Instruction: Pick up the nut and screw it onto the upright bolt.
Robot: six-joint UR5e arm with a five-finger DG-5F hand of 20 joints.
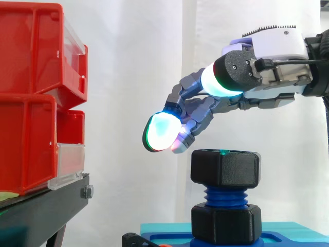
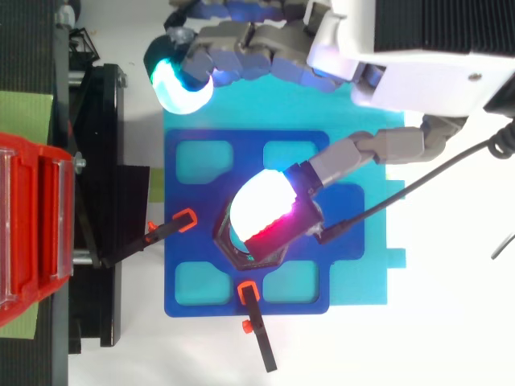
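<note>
We are seeing the nut point(image 1: 224, 168) sitting on the top of the bolt point(image 1: 224, 196), with some blue thread showing bare beneath it, above the bolt's black base. The hand point(image 1: 234, 69) is hovering just above the bolt, its fingers loosely stretched out and holding nothing; no pad point(image 1: 160, 131) is clearly touching the nut. We are judging the pick-up and placing as done, and more turning as still needed to bring the nut further down the bolt.

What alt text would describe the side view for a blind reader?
A grey robot hand with glowing fingertips hovers just above and left of a black hexagonal plastic nut sitting atop an upright blue threaded bolt; red plastic bins stand at left.
</note>
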